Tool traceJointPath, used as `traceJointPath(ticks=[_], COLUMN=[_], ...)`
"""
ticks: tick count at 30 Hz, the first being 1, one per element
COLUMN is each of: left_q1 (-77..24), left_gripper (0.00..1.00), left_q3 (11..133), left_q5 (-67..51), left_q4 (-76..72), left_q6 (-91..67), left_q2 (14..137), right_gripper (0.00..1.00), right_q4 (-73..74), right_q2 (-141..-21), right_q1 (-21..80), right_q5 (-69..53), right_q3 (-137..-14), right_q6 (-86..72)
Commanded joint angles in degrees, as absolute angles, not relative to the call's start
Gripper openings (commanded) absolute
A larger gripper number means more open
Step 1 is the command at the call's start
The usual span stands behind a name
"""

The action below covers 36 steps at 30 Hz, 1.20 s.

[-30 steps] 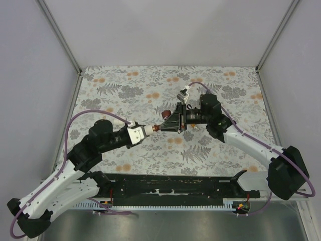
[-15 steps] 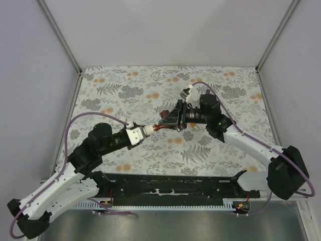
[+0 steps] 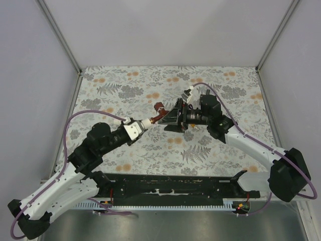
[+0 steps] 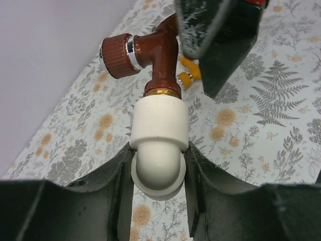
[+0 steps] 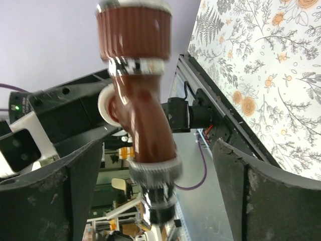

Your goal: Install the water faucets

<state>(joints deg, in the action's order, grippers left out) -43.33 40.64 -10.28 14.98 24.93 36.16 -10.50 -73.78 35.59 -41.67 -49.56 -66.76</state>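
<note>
A reddish-brown water faucet (image 4: 156, 55) with a ribbed knob (image 4: 116, 56) is screwed by its brass end into a white elbow fitting (image 4: 159, 145). My left gripper (image 4: 159, 155) is shut on that elbow and holds it off the table. From above, the faucet (image 3: 159, 111) sticks out past the left gripper (image 3: 143, 124) towards the right gripper (image 3: 169, 118). In the right wrist view the faucet (image 5: 143, 115) hangs between the wide-open fingers (image 5: 261, 196) of my right gripper (image 5: 156, 145), touching neither. An orange piece (image 4: 187, 75) peeks out behind the faucet.
The floral tablecloth (image 3: 125, 90) covers the table between grey walls and metal corner posts (image 3: 59, 35). A black rail (image 3: 170, 188) runs along the near edge between the arm bases. Purple cables (image 3: 90, 114) loop off both arms.
My right gripper has opened wide and let go of the faucet. The left gripper has held the elbow and faucet in about the same place.
</note>
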Motion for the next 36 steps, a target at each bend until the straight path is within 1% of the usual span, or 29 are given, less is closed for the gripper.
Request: traceJointPath(ticks=[1,5,8,11,13,15,18,20,21,23,28,30,32,36], left_q1=[-43.15,-43.15,-43.15,-43.07,-42.63,-41.4,-37.02,-30.89,-26.93,-21.55,-17.32,-16.09,-16.0,-16.0], left_gripper=[0.02,0.02,0.02,0.02,0.02,0.02,0.02,0.02,0.02,0.02,0.02,0.02,0.02,0.02], left_q3=[40.7,40.87,41.22,42.27,43.06,43.94,45.44,45.35,44.66,43.16,45.26,45.18,45.7,48.51], left_q5=[-5.19,-5.1,-4.4,-5.36,-7.81,-10.53,-19.74,-28.34,-34.65,-42.16,-56.83,-62.55,-66.34,-70.92], left_q4=[6.24,5.98,6.59,7.21,7.38,7.29,7.3,4.85,1.61,-5.25,-12.02,-17.9,-21.08,-20.75], left_q6=[21.36,19.96,18.81,16.36,14.08,10.57,4.51,-1.63,-5.59,-12.45,-22.3,-27.84,-31.89,-34.45], left_q2=[35.24,35.59,36.65,38.14,39.46,41.12,44.29,45.7,46.31,47.46,52.46,53.87,54.75,55.46], right_gripper=[0.98,0.98,0.98,0.98,0.98,0.98,0.98,0.98,0.98,0.98,0.98,0.98,0.98,0.98], right_q4=[-8.18,-7.3,-4.76,-0.37,5.51,8.34,9.93,9.93,9.84,9.76,7.22,6.42,6.42,6.33], right_q2=[-70.93,-69.53,-67.16,-63.3,-59.96,-57.14,-53.54,-51.6,-50.81,-50.1,-50.1,-50.45,-51.15,-52.47], right_q1=[34.63,32.88,29.9,27.34,26.81,26.72,26.46,26.37,26.45,26.37,26.37,26.37,26.37,26.37], right_q5=[-41.4,-41.05,-41.31,-39.83,-36.49,-33.33,-31.3,-31.72,-32.6,-34.88,-42.88,-45.43,-47.19,-50.44], right_q3=[-49.13,-48.87,-49.74,-52.28,-54.39,-55.54,-55.2,-54.23,-53.62,-52.91,-51.95,-52.29,-53.52,-55.98], right_q6=[-64.69,-63.2,-59.17,-47.86,-36.89,-26.06,-12.52,-4.52,-0.83,4.99,13.0,14.93,16.26,16.87])
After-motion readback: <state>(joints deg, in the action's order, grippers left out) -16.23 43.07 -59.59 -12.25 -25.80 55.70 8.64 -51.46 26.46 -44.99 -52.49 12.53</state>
